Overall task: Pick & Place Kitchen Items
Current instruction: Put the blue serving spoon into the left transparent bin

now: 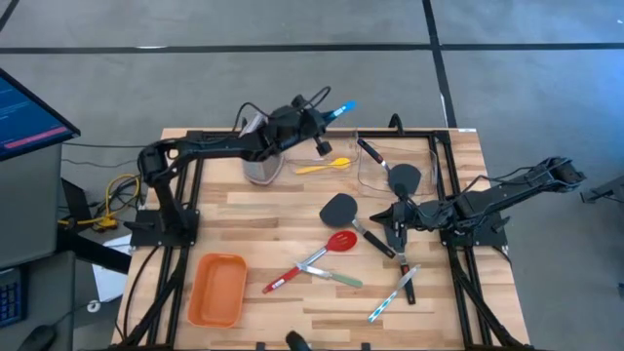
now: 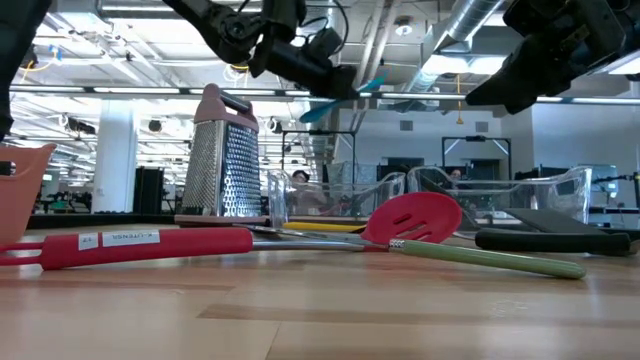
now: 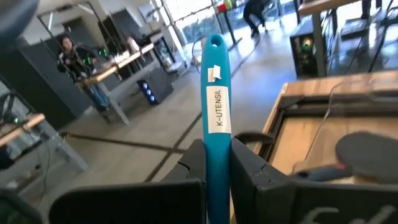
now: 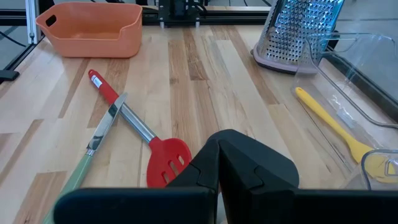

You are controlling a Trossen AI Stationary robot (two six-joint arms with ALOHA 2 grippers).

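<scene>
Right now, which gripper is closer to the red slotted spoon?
Right. The right gripper hovers just beside the red slotted spoon; the left gripper is across the table, holding up a blue utensil.

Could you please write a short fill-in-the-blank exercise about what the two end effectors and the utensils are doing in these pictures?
1. The left end effector is shut on a slim utensil with a ____ handle.
2. The yellow plastic spoon lies inside the clear plastic ____.
3. The red slotted spoon lies on the wooden table, crossed by a knife with a ____ handle.

Missing words: blue; bin; green
</scene>
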